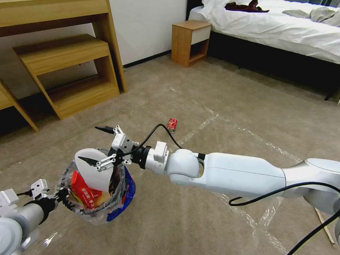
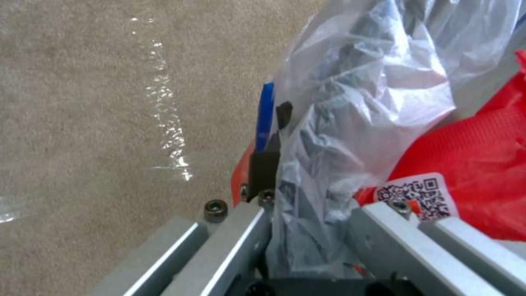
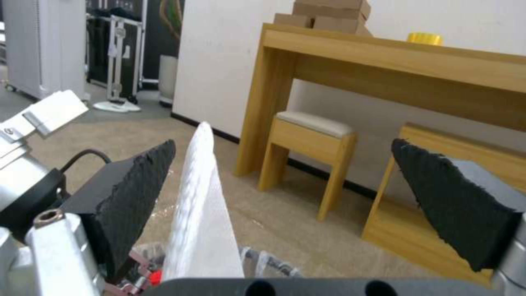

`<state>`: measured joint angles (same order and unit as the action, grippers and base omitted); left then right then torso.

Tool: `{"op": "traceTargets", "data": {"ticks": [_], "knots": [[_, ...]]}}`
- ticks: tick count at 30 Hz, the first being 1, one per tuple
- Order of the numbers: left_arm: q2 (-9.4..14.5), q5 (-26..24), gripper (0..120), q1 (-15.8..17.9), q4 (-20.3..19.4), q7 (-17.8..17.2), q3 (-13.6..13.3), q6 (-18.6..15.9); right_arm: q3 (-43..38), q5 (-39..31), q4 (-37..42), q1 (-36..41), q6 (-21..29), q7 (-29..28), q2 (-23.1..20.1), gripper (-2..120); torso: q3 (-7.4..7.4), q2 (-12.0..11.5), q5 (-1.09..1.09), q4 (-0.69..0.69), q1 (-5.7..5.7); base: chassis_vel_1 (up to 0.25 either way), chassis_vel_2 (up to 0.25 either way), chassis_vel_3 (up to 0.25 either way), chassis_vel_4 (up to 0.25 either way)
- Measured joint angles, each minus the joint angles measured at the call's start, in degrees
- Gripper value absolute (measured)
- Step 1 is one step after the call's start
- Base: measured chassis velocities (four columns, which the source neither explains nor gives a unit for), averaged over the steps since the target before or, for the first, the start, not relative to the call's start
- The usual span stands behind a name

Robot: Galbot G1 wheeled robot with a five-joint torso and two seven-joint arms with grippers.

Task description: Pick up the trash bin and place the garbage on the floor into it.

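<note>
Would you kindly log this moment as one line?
left end effector: shut on trash bin rim | right end effector: open over bin | white insole: standing in bin | red can: on floor

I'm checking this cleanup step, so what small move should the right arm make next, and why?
Probably lift the right gripper straight up and clear. Its fingers stand wide open, and the white insole already sits upright in the trash bin, leaning by one pad. The left gripper holds the bin's rim, and a red can lies on the floor.
</note>
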<state>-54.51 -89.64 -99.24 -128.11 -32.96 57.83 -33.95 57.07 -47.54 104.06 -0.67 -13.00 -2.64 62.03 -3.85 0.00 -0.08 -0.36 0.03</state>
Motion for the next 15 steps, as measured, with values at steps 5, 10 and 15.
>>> {"op": "traceTargets", "data": {"ticks": [5,10,15], "knots": [[0.18,0.0,1,0.02,0.28,0.06,0.14,0.05,-0.05,-0.21,0.03,0.28,-0.3,0.19,-0.04,100,0.0,0.0,0.0,0.0,0.0,0.0,0.0,0.0,0.0],[0.21,0.05,1,0.05,0.76,0.18,0.2,0.12,-0.34,-0.75,0.07,0.15,-0.42,0.24,0.32,100,0.0,0.0,0.0,0.01,0.0,0.0,0.0,0.0,0.0],[0.2,0.22,1,0.41,1.18,0.3,0.11,0.28,-0.96,-1.14,0.4,-0.08,-0.53,0.34,0.11,100,0.0,0.0,-0.01,0.0,0.0,0.0,0.0,0.0,0.0]]}}
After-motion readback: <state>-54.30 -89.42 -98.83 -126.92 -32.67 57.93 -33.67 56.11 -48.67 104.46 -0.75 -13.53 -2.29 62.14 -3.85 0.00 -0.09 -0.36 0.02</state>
